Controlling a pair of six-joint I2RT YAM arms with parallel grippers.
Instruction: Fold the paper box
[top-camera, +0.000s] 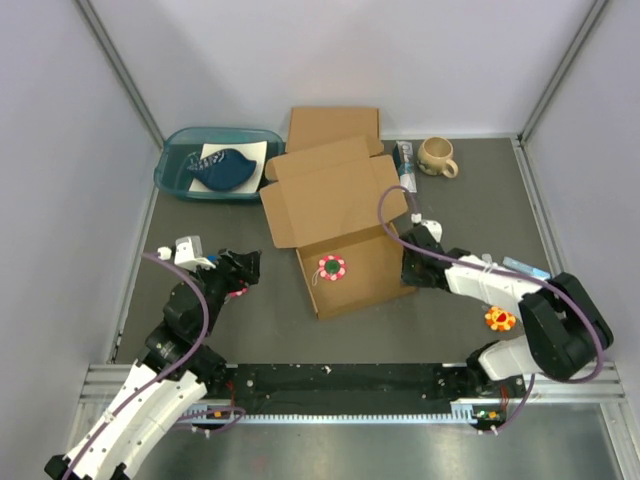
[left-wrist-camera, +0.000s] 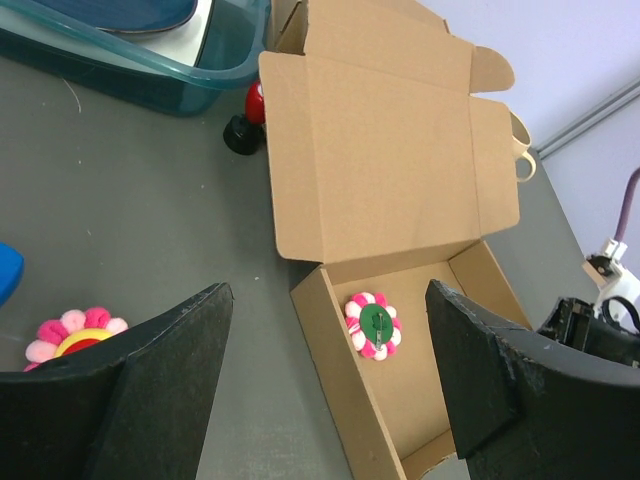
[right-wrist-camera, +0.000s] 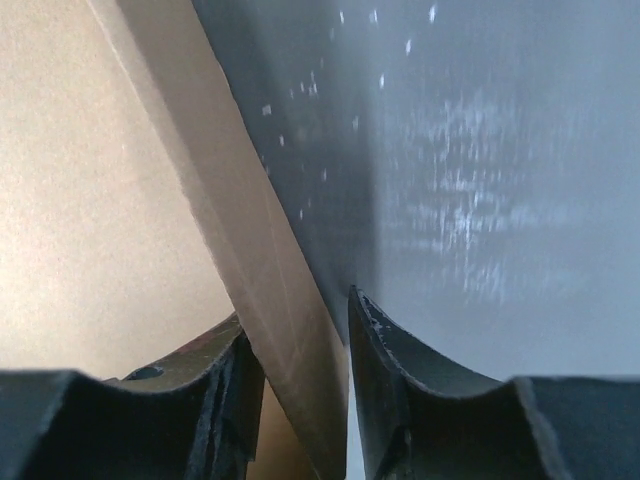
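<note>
The paper box (top-camera: 340, 215) sits in the middle of the dark table (top-camera: 250, 330). You see it from above as a wide, shallow brown cardboard tray, its lid standing open and leaning toward the back wall. A pink and green flower toy (top-camera: 332, 267) lies on the floor of the tray.

At the far left corner is a teal plastic tub (top-camera: 175, 175) holding a dark blue object (top-camera: 222, 168) on a white sheet. Nearer to you, your left claw (top-camera: 243, 268) hovers over the bare table to the left of the paper box, well apart from it. Its fingers are spread wide and it holds nothing. Its wrist camera shows a pink and yellow flower toy (left-wrist-camera: 75, 335) on the table just beside it.

Behind the open lid stands a second cardboard box (top-camera: 333, 125), touching or almost touching it.

Your right claw (top-camera: 407, 262) is at the right side wall of the tray. Its fingers (right-wrist-camera: 400, 400) straddle that wall, one inside and one outside. They are very close to the cardboard, but you cannot tell whether they are clamped on it.

Further right, a beige mug (top-camera: 437, 157) sits at the back and an orange flower toy (top-camera: 499, 319) lies near the right arm.
</note>
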